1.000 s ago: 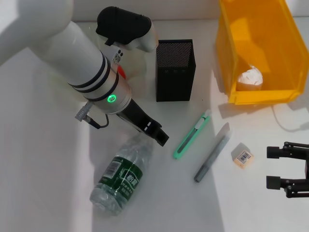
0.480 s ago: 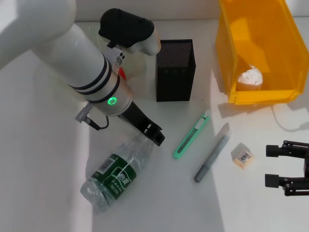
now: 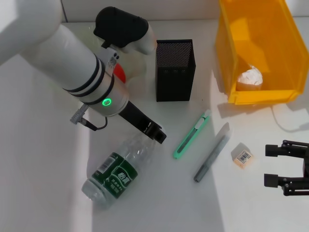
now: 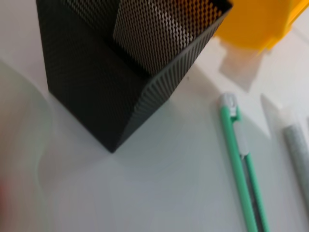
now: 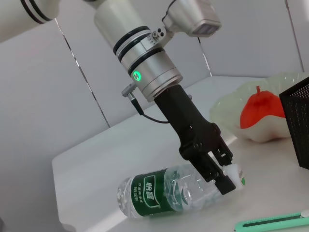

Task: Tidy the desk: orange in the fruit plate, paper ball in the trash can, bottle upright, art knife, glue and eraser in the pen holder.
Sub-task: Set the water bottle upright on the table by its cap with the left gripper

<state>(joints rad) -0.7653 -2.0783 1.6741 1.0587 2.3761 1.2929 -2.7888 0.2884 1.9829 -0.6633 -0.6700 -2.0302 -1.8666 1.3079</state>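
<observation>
A clear bottle (image 3: 117,172) with a green label lies on its side on the desk. My left gripper (image 3: 156,135) is shut on its neck, and the right wrist view shows the left gripper (image 5: 226,178) clamped at the white cap of the bottle (image 5: 166,192). The green art knife (image 3: 192,134), grey glue stick (image 3: 211,152) and eraser (image 3: 242,155) lie right of the black mesh pen holder (image 3: 175,70). The orange (image 5: 259,108) sits in the pale fruit plate (image 5: 231,107). A paper ball (image 3: 250,77) rests in the yellow trash can (image 3: 263,95). My right gripper (image 3: 284,166) hovers open right of the eraser.
The left arm's white forearm covers much of the plate in the head view. The left wrist view shows the pen holder (image 4: 111,72) close by, with the art knife (image 4: 241,159) beside it. A cable's shadow falls on the desk below the yellow can.
The bottle has swung, its base sliding left before the left gripper closed on its neck. The left arm shifted slightly. The right gripper has stayed where it was.
</observation>
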